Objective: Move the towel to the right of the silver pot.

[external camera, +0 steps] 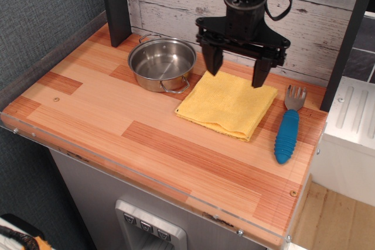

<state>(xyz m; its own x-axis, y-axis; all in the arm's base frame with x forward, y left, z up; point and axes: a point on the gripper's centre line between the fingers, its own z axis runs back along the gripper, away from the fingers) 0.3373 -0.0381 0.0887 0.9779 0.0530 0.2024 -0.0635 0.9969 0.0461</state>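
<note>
Black and spread wide, my gripper (pixel 237 72) hangs in the upper middle of the frame with nothing between its two fingers (pixel 212 61); both tips point down and stand clear above the cloth, not touching it. Its arm rises out of the top edge, with a dark cable looping beside it.

Directly under the fingers lies the towel (pixel 227 104), yellow terry cloth, folded flat on the wooden tabletop (pixel 117 115) a little right of the frame's centre, turned so one corner points toward the lower right. I see its far edge just below the fingertips.

Left of the towel, in the upper left-centre, sits the silver pot (pixel 162 64), shiny and upright, its near wire handle close to the towel's left corner; I cannot tell whether they touch.

On the towel's other side, toward the right edge, a fork (pixel 288 127) with a blue handle lies on the wood, tines pointing up-frame, just beside the cloth.

Whitewashed planks (pixel 328 21) form the back wall.
</note>
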